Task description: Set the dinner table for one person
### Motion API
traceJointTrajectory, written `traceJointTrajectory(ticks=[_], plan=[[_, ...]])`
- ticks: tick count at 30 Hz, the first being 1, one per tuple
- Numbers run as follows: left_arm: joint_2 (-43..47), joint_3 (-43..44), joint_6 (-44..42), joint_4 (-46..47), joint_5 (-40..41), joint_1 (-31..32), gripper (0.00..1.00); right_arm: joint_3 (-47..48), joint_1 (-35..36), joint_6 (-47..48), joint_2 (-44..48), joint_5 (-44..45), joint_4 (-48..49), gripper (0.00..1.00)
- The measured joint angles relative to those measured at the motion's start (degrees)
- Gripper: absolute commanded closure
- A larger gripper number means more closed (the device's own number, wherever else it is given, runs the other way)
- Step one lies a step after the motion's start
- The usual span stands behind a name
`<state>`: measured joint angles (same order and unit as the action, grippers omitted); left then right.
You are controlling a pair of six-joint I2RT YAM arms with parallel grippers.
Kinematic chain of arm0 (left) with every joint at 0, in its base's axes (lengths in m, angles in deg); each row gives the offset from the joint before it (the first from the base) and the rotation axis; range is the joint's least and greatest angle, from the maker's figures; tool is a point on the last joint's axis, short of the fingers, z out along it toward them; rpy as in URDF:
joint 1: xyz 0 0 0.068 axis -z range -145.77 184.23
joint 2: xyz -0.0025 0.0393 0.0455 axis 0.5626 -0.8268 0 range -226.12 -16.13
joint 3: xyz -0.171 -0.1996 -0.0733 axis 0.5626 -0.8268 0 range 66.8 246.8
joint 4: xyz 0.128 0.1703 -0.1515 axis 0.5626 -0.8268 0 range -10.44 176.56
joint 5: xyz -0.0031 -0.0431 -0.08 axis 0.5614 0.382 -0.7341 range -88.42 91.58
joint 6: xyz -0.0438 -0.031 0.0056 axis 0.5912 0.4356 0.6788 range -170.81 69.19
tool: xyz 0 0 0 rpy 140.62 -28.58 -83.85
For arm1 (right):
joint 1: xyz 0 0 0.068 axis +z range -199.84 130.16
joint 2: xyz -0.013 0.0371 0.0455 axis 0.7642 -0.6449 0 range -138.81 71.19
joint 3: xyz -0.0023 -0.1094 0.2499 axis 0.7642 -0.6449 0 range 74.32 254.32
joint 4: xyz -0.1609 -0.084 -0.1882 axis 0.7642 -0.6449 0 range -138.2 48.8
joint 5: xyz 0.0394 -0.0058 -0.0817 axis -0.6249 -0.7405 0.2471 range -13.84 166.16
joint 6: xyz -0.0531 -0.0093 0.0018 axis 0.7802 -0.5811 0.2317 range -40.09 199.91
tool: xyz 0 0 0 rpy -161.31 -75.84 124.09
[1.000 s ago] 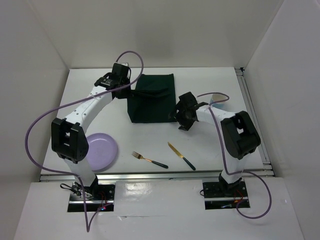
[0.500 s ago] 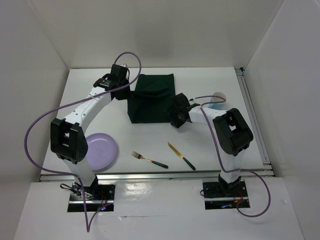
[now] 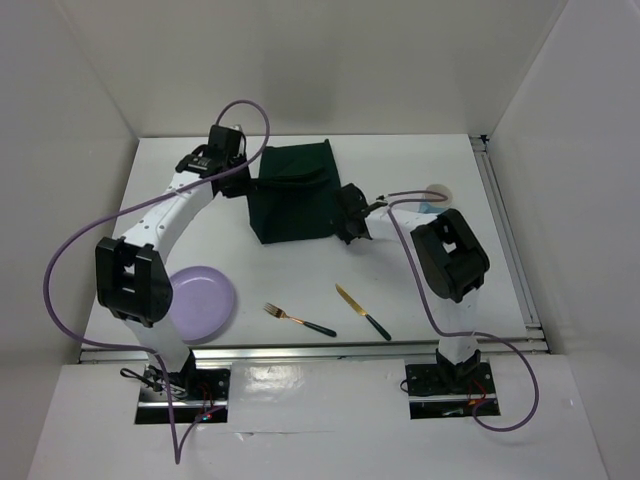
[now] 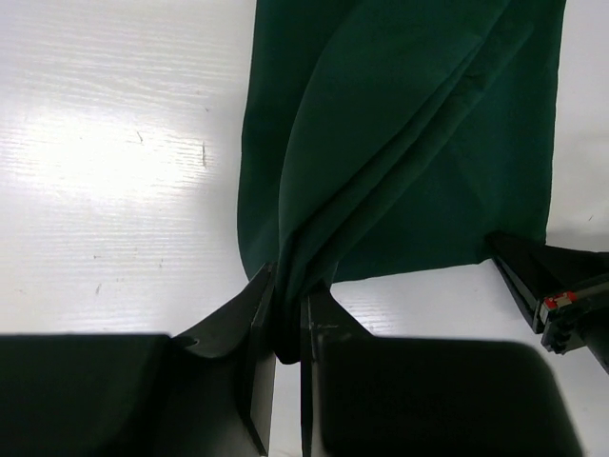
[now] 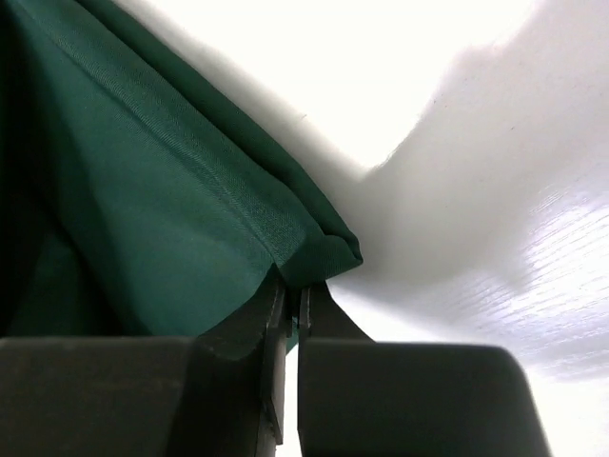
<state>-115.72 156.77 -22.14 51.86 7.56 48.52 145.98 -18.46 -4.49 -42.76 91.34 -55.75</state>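
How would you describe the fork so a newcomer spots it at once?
Look along the near edge of the white table. Right of the lilac plate lie two gold utensils with dark handles. The fork is the left one, tined, where the knife has a pointed blade.

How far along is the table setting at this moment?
Done: nothing placed yet. In hand: left gripper and right gripper are each shut on an edge of the green mat, which is bunched. Remaining: plate, fork and knife lie near the front, off the mat.
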Motion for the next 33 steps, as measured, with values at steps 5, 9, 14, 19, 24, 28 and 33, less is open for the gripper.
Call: traceJointTrajectory(ticks=[5, 9, 14, 19, 24, 28, 33], plan=[[0.0, 1.2, 0.1, -1.1, -2.4, -1.9, 1.0, 3.9, 0.2, 5.0, -0.2, 3.6, -4.6, 1.0], [-0.8, 8.3, 0.5, -4.0, -6.0, -4.9, 1.0, 9.9, -0.3, 12.8, -0.3, 6.1, -6.8, 1.0], [-2.5, 19.6, 4.7, -4.9, -14.5, -13.2, 1.0, 15.8, -2.2, 21.6, 3.2, 7.4, -5.0, 1.0], [0.4, 17.5, 11.4, -3.5, -23.9, -22.5, 1.0, 15.5, -2.8, 28.1, 12.9, 7.4, -3.3, 1.0], [11.4, 0.3, 18.9, -2.3, -30.2, -26.0, 1.0, 9.1, -1.1, 30.6, 26.3, 8.9, -2.3, 1.0], [19.1, -9.7, 24.1, -2.4, -35.0, -26.8, 1.0, 4.5, 0.7, 31.6, 34.2, 10.7, -3.8, 1.0], [21.7, -9.2, 25.8, -2.9, -36.7, -27.3, 1.0, 4.2, 1.8, 33.6, 37.0, 11.9, -6.1, 1.0]])
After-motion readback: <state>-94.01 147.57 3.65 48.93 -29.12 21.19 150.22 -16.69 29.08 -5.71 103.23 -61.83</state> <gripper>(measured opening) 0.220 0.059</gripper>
